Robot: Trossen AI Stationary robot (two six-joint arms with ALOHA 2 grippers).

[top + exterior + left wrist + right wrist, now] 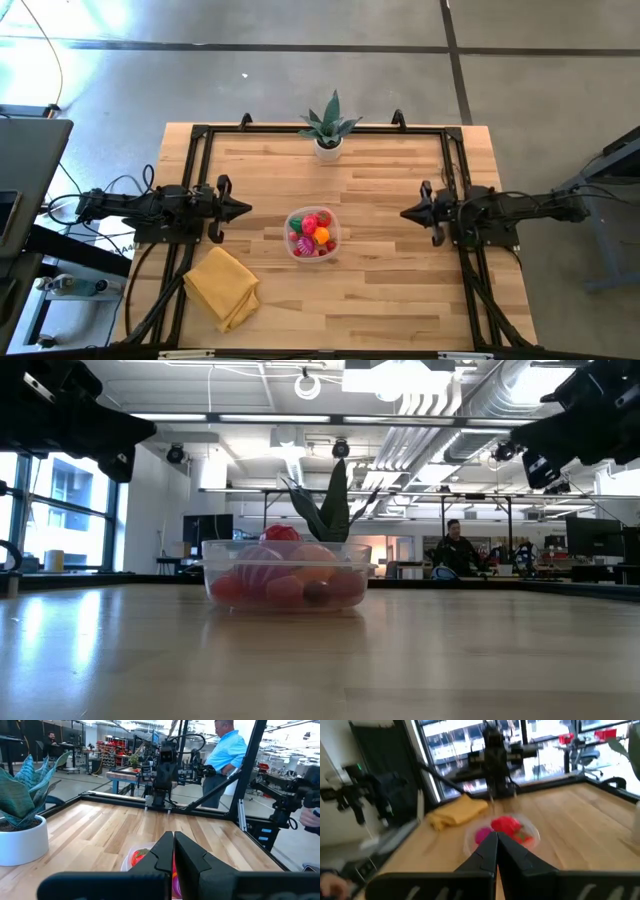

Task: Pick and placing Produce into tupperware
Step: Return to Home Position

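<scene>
Produce lies heaped inside the tupperware, mid-surface. My left claw and right claw flank it, well apart from it, both closed and empty. A yellow cloth lies near my left arm.

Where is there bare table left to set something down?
Bare wood lies between the plant and the tupperware, and in the wide patch bordered by the cloth, the tupperware and the right arm. Crowded: the middle line, where the left gripper and right gripper flank the tupperware.
</scene>
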